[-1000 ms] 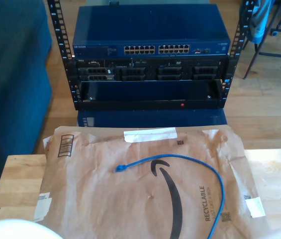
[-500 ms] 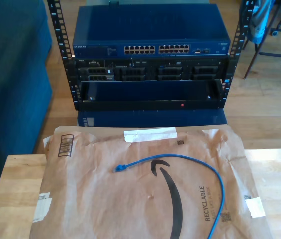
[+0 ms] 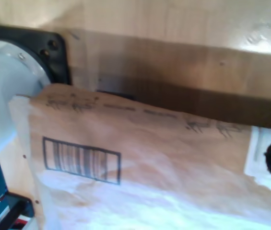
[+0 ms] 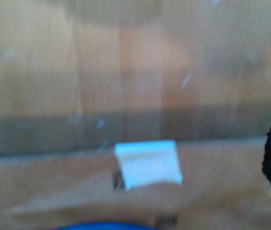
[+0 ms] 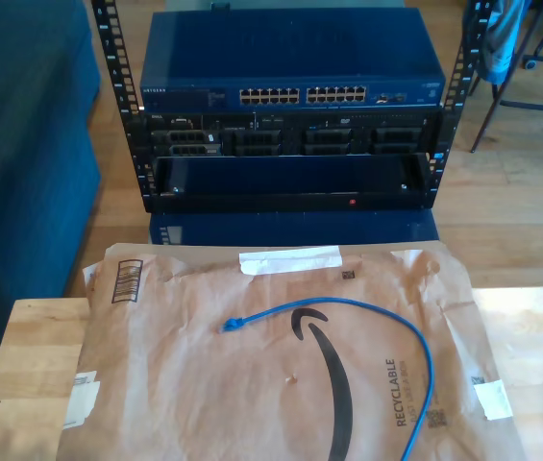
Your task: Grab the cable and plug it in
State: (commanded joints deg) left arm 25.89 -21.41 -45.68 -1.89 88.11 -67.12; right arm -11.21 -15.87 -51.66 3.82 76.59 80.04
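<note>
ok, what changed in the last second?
A white rounded shape at the exterior view's bottom-left edge shrank, then left the picture. Nothing was gripped or released. The cable, the brown mailer and the rack switch stayed put.

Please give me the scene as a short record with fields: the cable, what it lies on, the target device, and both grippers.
cable: blue cable, lying loose in a curve, plug end toward the exterior view's left
surface: brown paper mailer on a wooden table
target: blue network switch in a rack beyond the table, with a row of ports
first gripper: open, holding nothing
second gripper: open, holding nothing
cable status: not yet grasped
</note>
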